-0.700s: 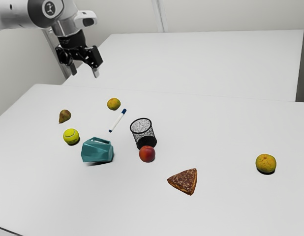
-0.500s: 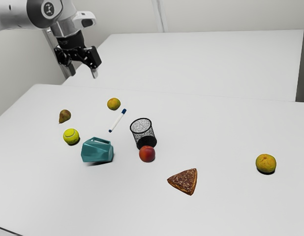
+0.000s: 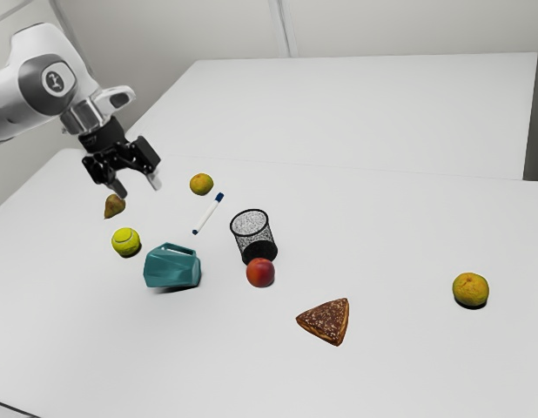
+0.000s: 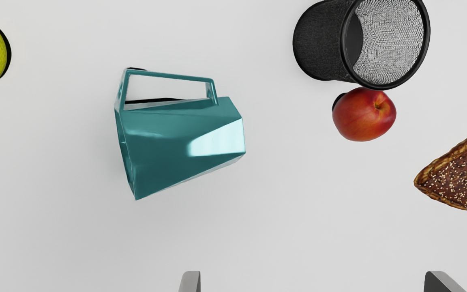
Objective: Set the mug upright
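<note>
- Mug [image 4: 181, 142] on its side upon the white table [image 3: 382, 374], which spreads out beneath the raised black pincer.
- Pincer [image 3: 137, 187], released and empty, its fingers wide apart above the table, well clear of the mug.
- The mug itself, below the pincer and toward the exterior view's right, in the wrist view beyond the fingertips and off toward one of them. Its long axis runs roughly along the line joining the two fingers, handle on the side away from them; a grip across the body would likely call for a turn of the wrist as the pincer descends.
- Mesh cup [image 4: 324, 44], farther from the pincer than the mug and past its narrower end.
- Pastry wedge [image 4: 458, 178], farther still from the pincer, past the peach.
- Peach [image 4: 363, 115], just beside the mesh cup, and a possible obstacle should the mug swing that way.
- Tennis ball [image 3: 126, 241], below the pincer, off the mug's wider end.
- Marker [image 3: 209, 213], lying between the pincer's side of the table and the mesh cup.
</note>
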Robot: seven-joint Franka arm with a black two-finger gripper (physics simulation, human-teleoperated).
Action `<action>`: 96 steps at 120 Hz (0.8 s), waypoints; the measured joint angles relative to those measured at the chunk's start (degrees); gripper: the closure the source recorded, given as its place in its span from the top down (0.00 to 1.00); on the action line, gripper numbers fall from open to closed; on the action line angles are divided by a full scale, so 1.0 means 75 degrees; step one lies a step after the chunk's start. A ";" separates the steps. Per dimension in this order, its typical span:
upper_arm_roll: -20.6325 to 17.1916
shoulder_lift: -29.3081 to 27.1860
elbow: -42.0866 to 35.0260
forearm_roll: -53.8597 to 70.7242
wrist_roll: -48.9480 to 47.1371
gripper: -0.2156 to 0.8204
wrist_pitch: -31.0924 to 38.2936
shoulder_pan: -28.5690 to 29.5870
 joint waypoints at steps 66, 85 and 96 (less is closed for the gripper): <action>0.0013 0.0700 -0.2050 -0.2202 0.2809 0.79 0.1719 0.1532; 0.0013 0.1172 -0.2005 -0.2435 0.3673 0.79 0.1820 0.1801; 0.0005 0.1387 -0.1909 -0.2675 0.4088 0.79 0.1798 0.1803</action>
